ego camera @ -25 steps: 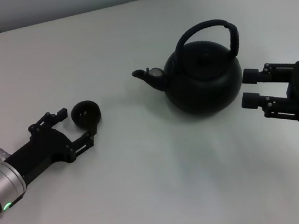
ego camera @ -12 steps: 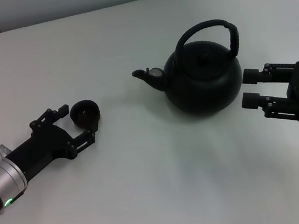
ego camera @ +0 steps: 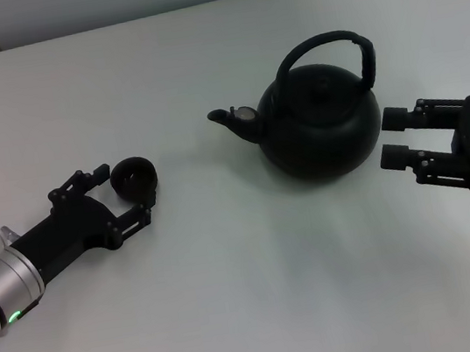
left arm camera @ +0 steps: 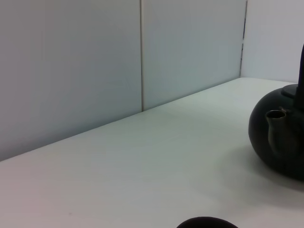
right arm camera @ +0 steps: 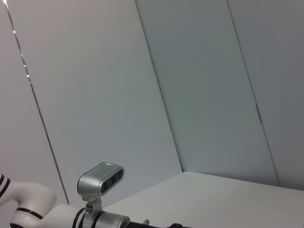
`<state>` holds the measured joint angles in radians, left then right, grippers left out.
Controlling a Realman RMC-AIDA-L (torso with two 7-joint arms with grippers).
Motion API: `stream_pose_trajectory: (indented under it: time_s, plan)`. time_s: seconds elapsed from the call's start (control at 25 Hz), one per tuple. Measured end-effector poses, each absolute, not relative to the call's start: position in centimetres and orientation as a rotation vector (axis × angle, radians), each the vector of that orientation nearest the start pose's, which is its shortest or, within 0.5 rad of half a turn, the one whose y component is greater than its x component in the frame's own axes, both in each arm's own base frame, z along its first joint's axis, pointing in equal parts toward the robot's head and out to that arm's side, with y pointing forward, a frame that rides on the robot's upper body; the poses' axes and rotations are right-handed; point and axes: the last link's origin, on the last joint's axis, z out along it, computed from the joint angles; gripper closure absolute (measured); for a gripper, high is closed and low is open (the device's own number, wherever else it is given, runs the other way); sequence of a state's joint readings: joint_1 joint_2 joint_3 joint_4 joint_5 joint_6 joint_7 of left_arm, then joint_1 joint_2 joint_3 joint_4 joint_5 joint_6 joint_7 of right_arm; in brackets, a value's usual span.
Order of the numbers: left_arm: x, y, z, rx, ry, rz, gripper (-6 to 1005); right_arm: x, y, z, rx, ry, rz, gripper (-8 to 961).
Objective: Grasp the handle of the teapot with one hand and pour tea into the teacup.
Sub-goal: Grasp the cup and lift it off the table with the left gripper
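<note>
The teapot (ego camera: 321, 132) stands upright on the white worktop (ego camera: 253, 297), right of centre in the head view, its spout (ego camera: 231, 120) pointing toward the robot's left and the teacup (ego camera: 135, 178), which sits well apart from it. The handle (ego camera: 329, 54) arches over the lid, and its long axis runs roughly along the spout line, so the thicker ribbed end comes down on the pot's right side. That is the side the right gripper (ego camera: 397, 137) faces: it is held well up, just beside the pot's body, jaws part open and aimed at the belly, apart from it. The handle therefore lies a little to the left of those jaws, and the right arm is much the nearer of the two; by my judgement it must reach over the pot before it can close on the hoop. The left gripper (ego camera: 122, 193) is at the cup, jaws wide on either side of it, one finger (ego camera: 83, 179) beyond and one on the near side; whether either touches the cup cannot be told. The left wrist view shows only the cup's rim at its edge and the pot's spout side cut off, with the handle barely in frame. The right wrist view looks up at wall panels and shows the left arm far off, but no pot, handle or jaws, so the approach can be judged from the head view alone.
</note>
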<state>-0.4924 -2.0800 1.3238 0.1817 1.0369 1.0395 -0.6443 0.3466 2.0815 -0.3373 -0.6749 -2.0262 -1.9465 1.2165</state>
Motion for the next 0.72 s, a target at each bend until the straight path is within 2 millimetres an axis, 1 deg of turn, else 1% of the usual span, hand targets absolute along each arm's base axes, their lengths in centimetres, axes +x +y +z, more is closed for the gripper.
stream_pose_trajectory:
  time_s: [0.36, 0.52, 0.68, 0.72]
  plan:
    - [-30.61, 31.75, -8.14, -2.404, -0.474, -0.530, 189, 30.11, 24.78, 4.73, -2.547, 0.568, 1.061, 396]
    - [-30.39, 31.56, -8.68, -2.449, -0.441, -0.503, 189, 30.15, 24.76, 4.81, -2.542, 0.567, 1.061, 396]
    - [-30.37, 31.57, -8.72, -2.451, -0.440, -0.501, 189, 30.25, 24.65, 4.85, -2.540, 0.570, 1.058, 396]
    - [-30.37, 31.59, -8.70, -2.449, -0.443, -0.503, 256, 30.32, 24.58, 4.88, -2.537, 0.572, 1.058, 396]
